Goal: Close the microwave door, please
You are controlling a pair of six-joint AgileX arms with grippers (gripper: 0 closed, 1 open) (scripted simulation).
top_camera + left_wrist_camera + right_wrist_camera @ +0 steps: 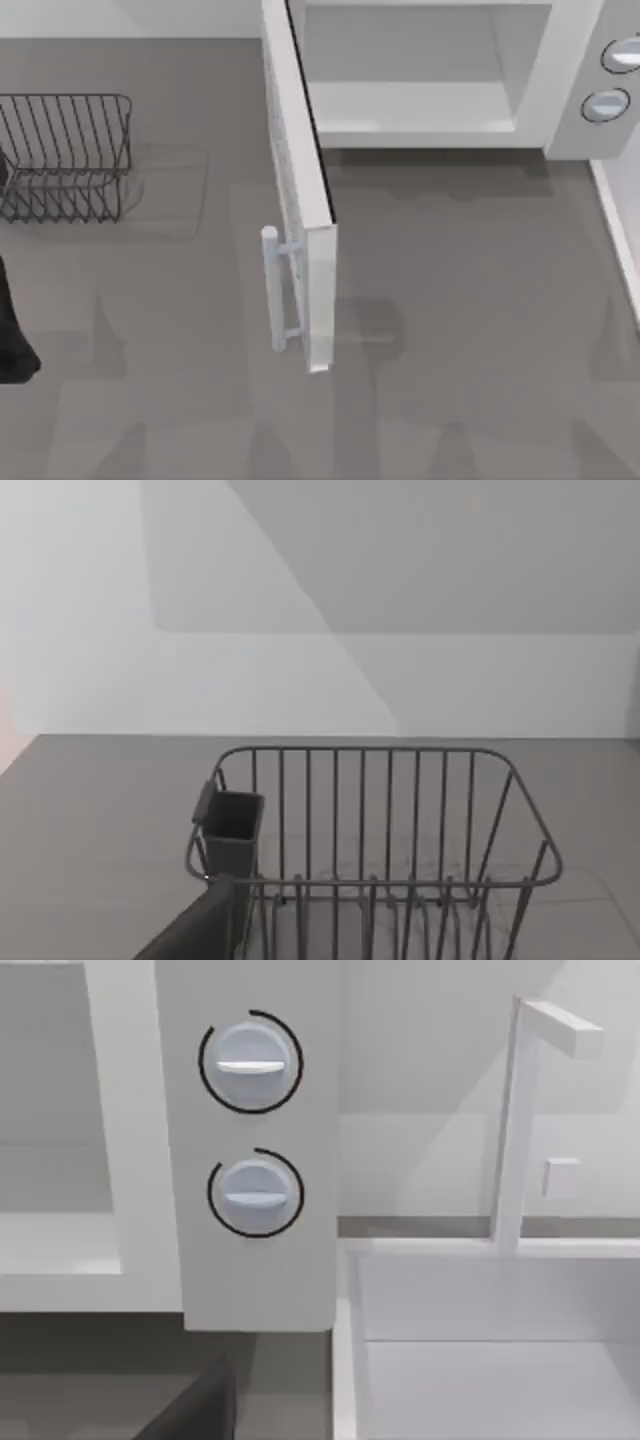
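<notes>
**Door open, arms off it**

Left arm (12, 330) at table's left edge, near rack (65, 155); grip state cannot be told. Door (300, 190) stands swung out at centre, handle (272, 290) facing left. Microwave (440, 70) cavity exposed behind, knobs (250, 1125) rightmost.

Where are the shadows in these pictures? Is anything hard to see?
Top view: the open microwave door drops a soft grey shadow on the table to its right, and the wire rack casts faint lines beside it. Left wrist view: a slanting shadow crosses the wall. Right wrist view: evenly lit, the two knobs sharp.
</notes>
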